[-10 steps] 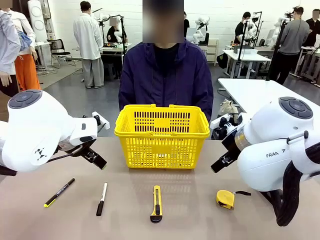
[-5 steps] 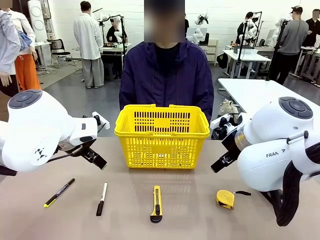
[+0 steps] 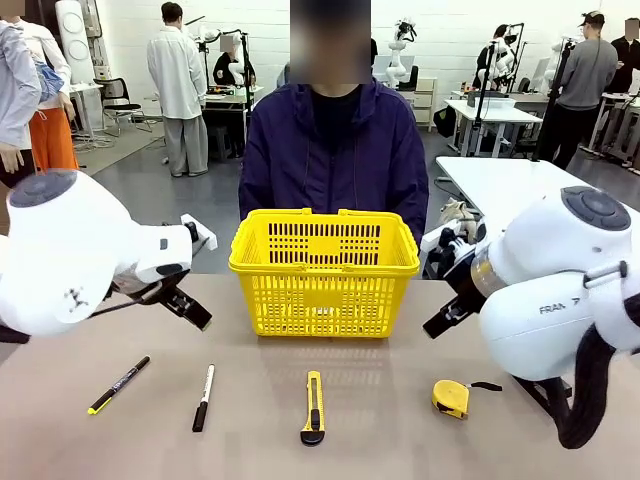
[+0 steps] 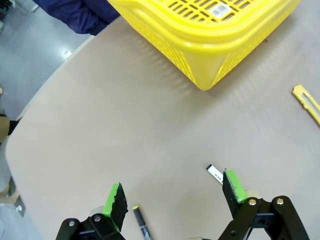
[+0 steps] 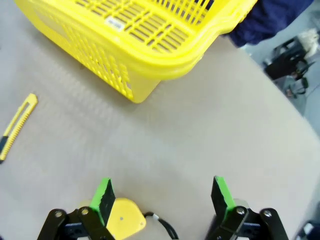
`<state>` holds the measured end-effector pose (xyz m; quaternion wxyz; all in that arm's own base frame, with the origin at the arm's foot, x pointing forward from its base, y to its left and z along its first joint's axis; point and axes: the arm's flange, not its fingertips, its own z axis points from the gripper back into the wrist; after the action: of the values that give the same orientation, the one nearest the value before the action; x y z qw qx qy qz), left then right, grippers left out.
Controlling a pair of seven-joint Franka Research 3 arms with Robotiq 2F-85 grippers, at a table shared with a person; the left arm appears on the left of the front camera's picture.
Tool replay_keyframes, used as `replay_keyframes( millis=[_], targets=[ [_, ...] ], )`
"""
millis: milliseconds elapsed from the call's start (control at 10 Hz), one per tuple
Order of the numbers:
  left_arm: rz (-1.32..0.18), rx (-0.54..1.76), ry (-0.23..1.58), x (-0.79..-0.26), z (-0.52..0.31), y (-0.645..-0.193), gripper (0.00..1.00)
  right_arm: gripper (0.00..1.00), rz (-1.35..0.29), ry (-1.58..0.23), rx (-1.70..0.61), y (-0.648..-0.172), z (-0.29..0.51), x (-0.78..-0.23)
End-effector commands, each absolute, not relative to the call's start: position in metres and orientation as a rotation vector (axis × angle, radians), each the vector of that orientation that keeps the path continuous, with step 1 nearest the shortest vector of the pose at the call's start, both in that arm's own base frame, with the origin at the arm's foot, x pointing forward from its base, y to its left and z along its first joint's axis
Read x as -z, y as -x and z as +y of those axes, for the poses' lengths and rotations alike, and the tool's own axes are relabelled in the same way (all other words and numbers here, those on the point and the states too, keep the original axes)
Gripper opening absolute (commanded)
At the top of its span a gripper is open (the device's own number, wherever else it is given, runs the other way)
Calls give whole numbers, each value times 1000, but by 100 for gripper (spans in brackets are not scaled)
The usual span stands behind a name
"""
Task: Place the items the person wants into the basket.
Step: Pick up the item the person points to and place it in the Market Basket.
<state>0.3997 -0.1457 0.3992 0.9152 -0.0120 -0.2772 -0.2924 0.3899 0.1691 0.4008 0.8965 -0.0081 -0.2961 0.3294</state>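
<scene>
Up close, right gripper (image 5: 161, 186) hangs spread and empty over tape measure (image 5: 122, 222), left gripper (image 4: 173, 187) likewise over pen (image 4: 141, 226).

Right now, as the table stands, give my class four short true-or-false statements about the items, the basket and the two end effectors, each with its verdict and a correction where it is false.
1. The tape measure lies on the table, outside the basket. True.
2. The left end effector is shut on the pen. False: it is open and empty; the pen lies on the table.
3. The box cutter lies between the marker and the tape measure. True.
4. The right end effector holds the tape measure. False: it is open; the tape measure lies on the table.
</scene>
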Motion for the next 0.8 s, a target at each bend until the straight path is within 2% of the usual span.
replay_keyframes(
  millis=[0,200,400,700],
  targets=[
    [-570,635,16,-472,-123,-352,100,100,-672,136,-672,-310,161,-453],
    [-588,670,-29,-543,-117,-339,100,100,-624,178,-668,-282,154,-511],
    [-609,667,-64,-591,-122,-330,100,100,-658,197,-675,-255,155,-573],
    [-623,659,-104,-622,-123,-323,100,100,-703,222,-682,-229,164,-610]
  ],
)
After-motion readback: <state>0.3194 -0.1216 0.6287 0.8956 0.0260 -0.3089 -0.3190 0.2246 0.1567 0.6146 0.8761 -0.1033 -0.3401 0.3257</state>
